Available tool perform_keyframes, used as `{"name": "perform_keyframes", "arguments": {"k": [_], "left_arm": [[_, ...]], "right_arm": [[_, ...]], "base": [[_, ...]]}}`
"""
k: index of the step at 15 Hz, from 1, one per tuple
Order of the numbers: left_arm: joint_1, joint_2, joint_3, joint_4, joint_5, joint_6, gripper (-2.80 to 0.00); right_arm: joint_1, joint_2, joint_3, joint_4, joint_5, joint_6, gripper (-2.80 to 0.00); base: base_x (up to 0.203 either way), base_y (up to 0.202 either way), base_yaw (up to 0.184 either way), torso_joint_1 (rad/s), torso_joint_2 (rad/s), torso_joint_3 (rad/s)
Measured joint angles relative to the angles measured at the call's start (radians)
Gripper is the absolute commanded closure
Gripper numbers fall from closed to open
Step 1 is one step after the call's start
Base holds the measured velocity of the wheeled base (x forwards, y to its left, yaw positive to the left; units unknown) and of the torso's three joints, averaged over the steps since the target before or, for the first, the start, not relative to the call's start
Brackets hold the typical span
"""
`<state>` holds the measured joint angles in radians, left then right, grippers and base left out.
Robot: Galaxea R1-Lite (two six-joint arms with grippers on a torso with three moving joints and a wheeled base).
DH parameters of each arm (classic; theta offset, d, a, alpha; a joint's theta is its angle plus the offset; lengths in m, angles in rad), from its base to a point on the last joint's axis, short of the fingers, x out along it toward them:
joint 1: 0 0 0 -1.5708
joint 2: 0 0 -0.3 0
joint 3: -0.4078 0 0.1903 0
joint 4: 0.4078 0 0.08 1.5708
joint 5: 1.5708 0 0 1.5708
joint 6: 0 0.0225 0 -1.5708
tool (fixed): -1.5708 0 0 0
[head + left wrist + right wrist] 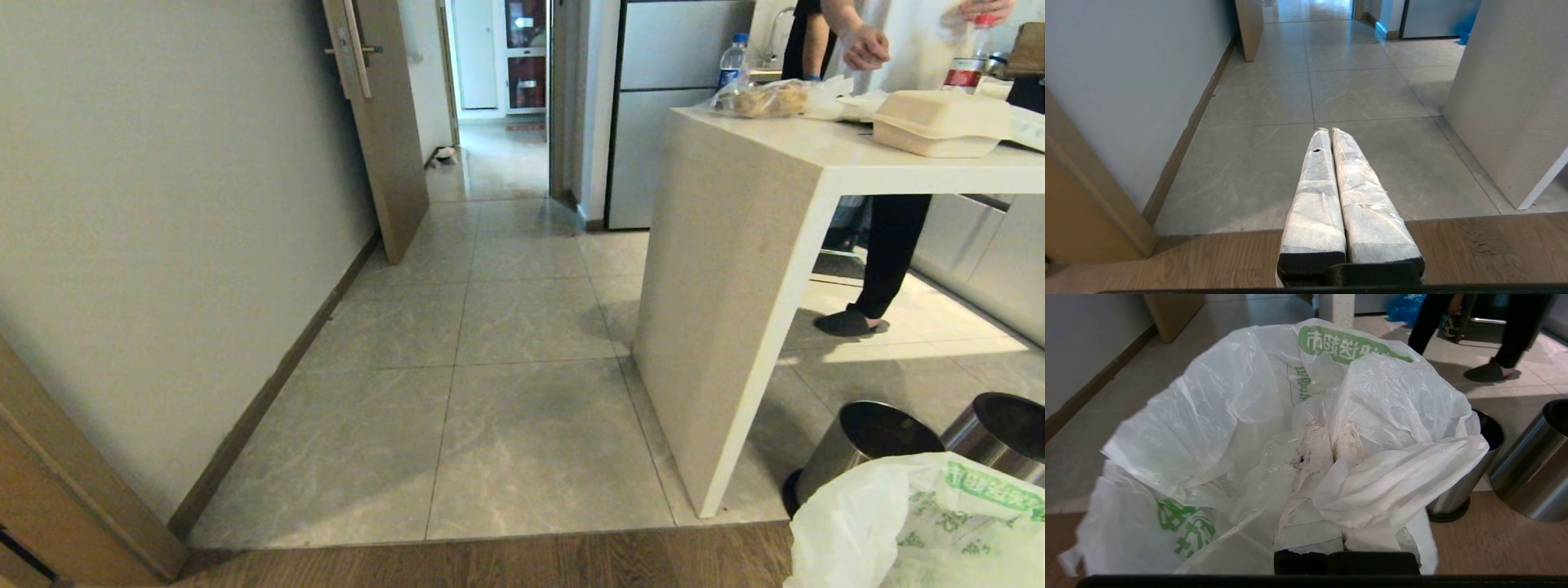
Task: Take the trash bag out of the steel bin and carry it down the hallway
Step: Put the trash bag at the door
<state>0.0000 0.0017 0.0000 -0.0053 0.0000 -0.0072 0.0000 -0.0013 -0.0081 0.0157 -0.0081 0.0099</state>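
Fingers (1312,453) of the right gripper (1327,451) are pinched tight into the trash bag (1241,416), which hangs free beside the steel bin (1457,494), already out of it. Carrying it well likely means keeping that pinch firm and driving steadily along the hallway (490,269). Green Chinese printing marks the bag; I cannot read it surely.

Head cam sits high, looking forward and down the hallway (506,269), with the counter (735,269) on its right. Left wrist cam rides low, facing the same tiles and counter side (1506,102) from nearer the floor. Right wrist cam is right up against the trash bag (1241,416); it shares the steel bin (1457,494) with the head cam.
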Motion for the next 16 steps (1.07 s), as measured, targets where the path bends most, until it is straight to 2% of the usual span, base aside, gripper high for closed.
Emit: {"name": "perform_keyframes", "arguments": {"k": [2,9,13,16], "left_arm": [[0.000,0.000,0.000,0.000,0.000,0.000,0.00],[0.000,0.000,0.000,0.000,0.000,0.000,0.00],[0.000,0.000,0.000,0.001,0.000,0.000,0.00],[0.000,0.000,0.000,0.000,0.000,-0.001,0.00]], "right_arm": [[0.000,0.000,0.000,0.000,0.000,-0.002,0.00],[0.000,0.000,0.000,0.000,0.001,-0.002,0.00],[0.000,0.000,0.000,0.001,0.000,-0.001,0.00],[0.000,0.000,0.000,0.000,0.001,-0.001,0.00]], "base": [[0.007,-0.011,0.089,0.002,0.00,0.001],[0.000,-0.011,0.180,0.002,0.00,0.002],[0.001,0.001,-0.014,0.002,0.00,0.001],[0.001,0.007,-0.141,0.004,0.00,0.003]]}}
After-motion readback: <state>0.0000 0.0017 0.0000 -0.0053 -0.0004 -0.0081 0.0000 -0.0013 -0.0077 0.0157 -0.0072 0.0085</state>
